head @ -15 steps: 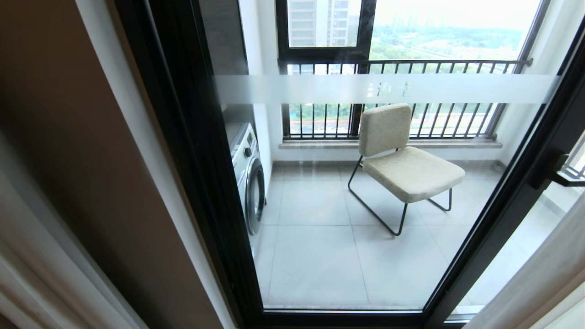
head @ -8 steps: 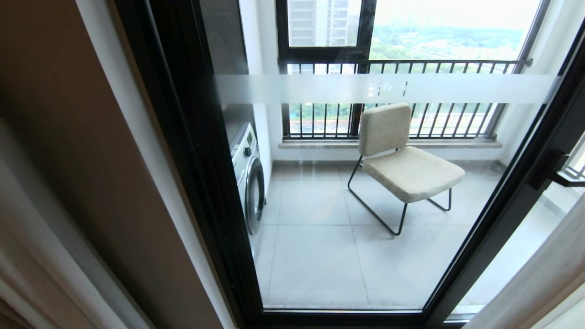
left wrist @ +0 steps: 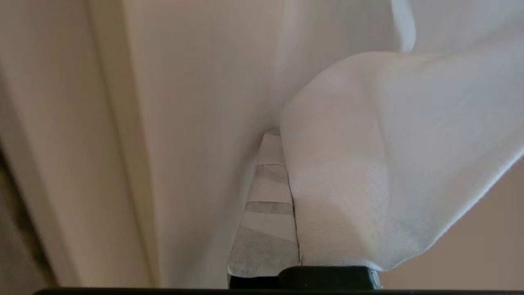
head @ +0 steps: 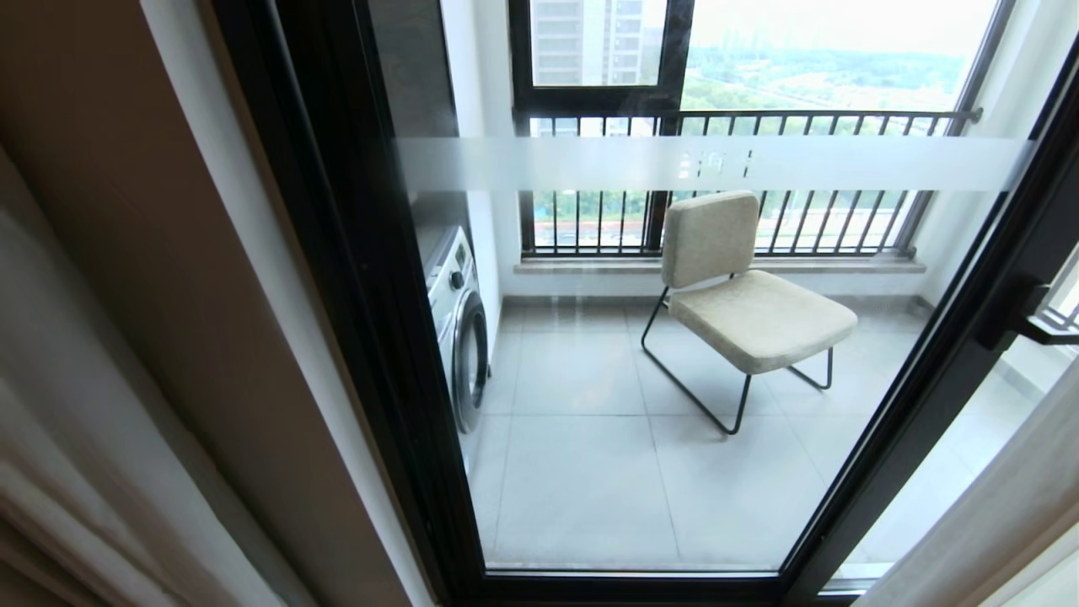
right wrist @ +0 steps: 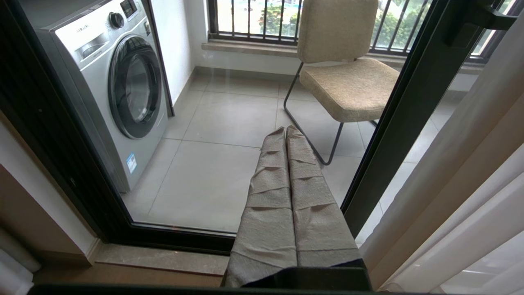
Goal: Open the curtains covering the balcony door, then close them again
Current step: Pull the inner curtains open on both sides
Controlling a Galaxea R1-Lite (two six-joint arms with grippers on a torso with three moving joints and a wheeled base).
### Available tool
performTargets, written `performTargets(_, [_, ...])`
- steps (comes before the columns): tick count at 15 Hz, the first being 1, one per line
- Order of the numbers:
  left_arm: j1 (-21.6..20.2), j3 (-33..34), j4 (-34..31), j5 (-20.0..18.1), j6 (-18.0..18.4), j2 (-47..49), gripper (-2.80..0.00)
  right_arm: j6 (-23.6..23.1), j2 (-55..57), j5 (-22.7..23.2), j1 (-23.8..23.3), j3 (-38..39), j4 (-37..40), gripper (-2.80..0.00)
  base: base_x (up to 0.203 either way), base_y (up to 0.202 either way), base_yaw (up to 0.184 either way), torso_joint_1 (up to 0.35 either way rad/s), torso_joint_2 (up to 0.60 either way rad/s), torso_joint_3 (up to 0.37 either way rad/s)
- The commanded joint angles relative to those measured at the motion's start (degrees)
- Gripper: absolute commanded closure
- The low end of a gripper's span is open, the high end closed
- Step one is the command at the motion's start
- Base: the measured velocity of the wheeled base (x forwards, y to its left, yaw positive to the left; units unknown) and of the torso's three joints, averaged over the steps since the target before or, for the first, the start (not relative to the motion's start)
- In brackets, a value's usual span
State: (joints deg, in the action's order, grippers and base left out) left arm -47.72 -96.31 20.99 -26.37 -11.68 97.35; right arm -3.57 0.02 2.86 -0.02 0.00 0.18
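Observation:
The balcony door (head: 354, 295) stands uncovered in the head view, with black frame, frosted band (head: 590, 163) and black handle (head: 1024, 316). Folds of the curtains (head: 50, 405) hang at its left edge, and a white sheer (head: 995, 514) hangs at the lower right. Neither arm shows in the head view. In the left wrist view my left gripper (left wrist: 278, 135) is shut on the sheer curtain (left wrist: 389, 164). The cloth drapes over one taped finger and hides it; the other finger (left wrist: 266, 205) shows. My right gripper (right wrist: 285, 130) is shut on nothing and points at the door glass (right wrist: 213, 180).
Behind the glass a washing machine (head: 459, 329) stands at the left and a beige chair (head: 742, 295) on black legs in the middle. A black-railed outer window (head: 759, 118) closes the balcony. A stone sill (right wrist: 155, 258) runs below the door frame.
The curtain folds at the left edge of the head view have spread higher and further into the picture. The door, chair and right curtain have not moved.

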Motion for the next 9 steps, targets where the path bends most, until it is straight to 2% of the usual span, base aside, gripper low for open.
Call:
performTargets(1, [1.6, -0.4, 0.3, -0.2, -0.2, -0.3, 0.00, 0.0, 0.0, 0.0, 0.0, 0.0, 0.0, 0.00, 0.000, 0.000, 0.000, 0.000, 0.00, 0.000])
performTargets(5, [3.7, -0.6, 0.4, -0.2, -0.2, -0.2, 0.00, 0.0, 0.0, 0.0, 0.0, 0.0, 0.0, 0.00, 0.000, 0.000, 0.000, 0.000, 0.00, 0.000])
performTargets(6, [3.9, -0.6, 0.4, -0.2, -0.2, -0.2, -2.80, 0.0, 0.0, 0.0, 0.0, 0.0, 0.0, 0.00, 0.000, 0.000, 0.000, 0.000, 0.00, 0.000])
performTargets(9, [4.3, -0.4, 0.3, -0.2, -0.2, -0.4, -2.80, 0.0, 0.0, 0.0, 0.0, 0.0, 0.0, 0.00, 0.000, 0.000, 0.000, 0.000, 0.00, 0.000])
